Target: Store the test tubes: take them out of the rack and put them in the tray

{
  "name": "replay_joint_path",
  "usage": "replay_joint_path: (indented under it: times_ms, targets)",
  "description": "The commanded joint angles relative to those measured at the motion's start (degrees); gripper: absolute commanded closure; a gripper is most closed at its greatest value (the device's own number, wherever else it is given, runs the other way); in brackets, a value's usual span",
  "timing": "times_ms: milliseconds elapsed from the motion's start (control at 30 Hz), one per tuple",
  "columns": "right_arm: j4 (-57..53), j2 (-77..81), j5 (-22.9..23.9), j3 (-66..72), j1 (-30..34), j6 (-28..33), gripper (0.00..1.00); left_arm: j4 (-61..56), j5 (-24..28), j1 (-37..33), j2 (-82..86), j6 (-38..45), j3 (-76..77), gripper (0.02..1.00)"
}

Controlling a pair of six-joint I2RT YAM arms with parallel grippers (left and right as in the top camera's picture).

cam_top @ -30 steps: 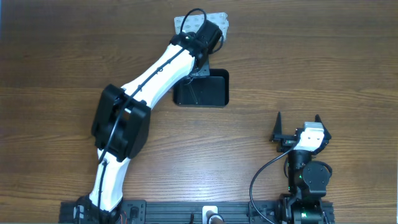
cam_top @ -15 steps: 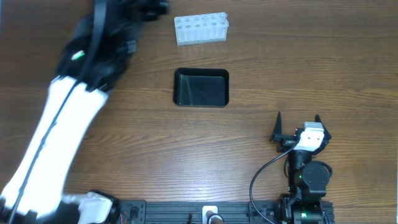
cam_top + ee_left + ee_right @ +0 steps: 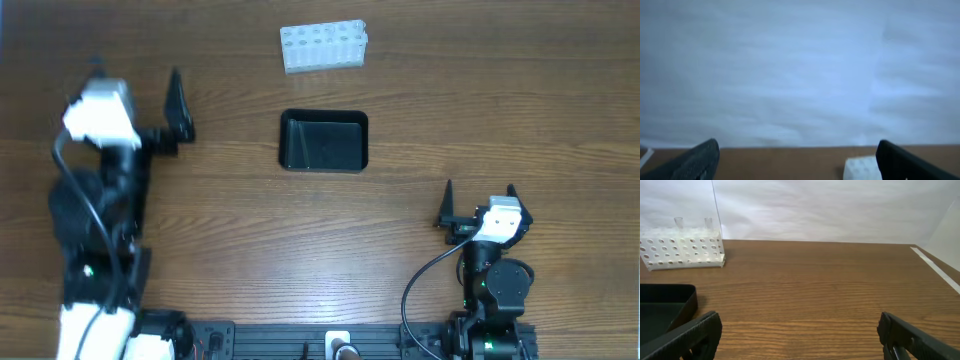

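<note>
The white test tube rack stands at the far middle of the table. In the right wrist view the rack holds two clear tubes upright at its back row. The black tray lies just in front of the rack. My left gripper is open and empty at the table's left side, well apart from both. Its wrist view catches a corner of the rack between the fingers. My right gripper is open and empty near the front right, with the tray's wall off to one side.
Bare wooden tabletop spreads around the rack and tray. A white backdrop rises behind the table's far edge. A strip of pale tape runs along the right side.
The left arm has drawn back from over the rack and tray to the table's left side, with its gripper open. The right arm has stayed put.
</note>
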State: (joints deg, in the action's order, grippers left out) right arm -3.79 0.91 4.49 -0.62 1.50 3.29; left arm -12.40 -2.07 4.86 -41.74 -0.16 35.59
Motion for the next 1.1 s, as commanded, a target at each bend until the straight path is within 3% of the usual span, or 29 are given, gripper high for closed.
replay_joint_path:
  times_ms: [33, 267, 500, 1100]
  targets:
    - [-0.11, -0.59, 0.46, 0.33, 0.13, 0.24, 0.007, -4.46, 3.13, -0.66, 9.22, 1.44, -12.55, 0.02]
    - [-0.11, -0.59, 0.44, 0.33, 0.13, 0.22, 0.007, -6.21, 3.23, -1.22, 22.38, 1.18, -26.1, 0.02]
    - [-0.11, -0.59, 0.46, 0.33, 0.13, 0.24, 0.007, -4.74, 6.86, -3.15, 30.32, 1.2, -33.33, 0.02]
    - [-0.11, -0.59, 0.44, 0.33, 0.13, 0.22, 0.007, 16.46, 7.17, -3.19, 39.21, 1.25, -35.23, 0.018]
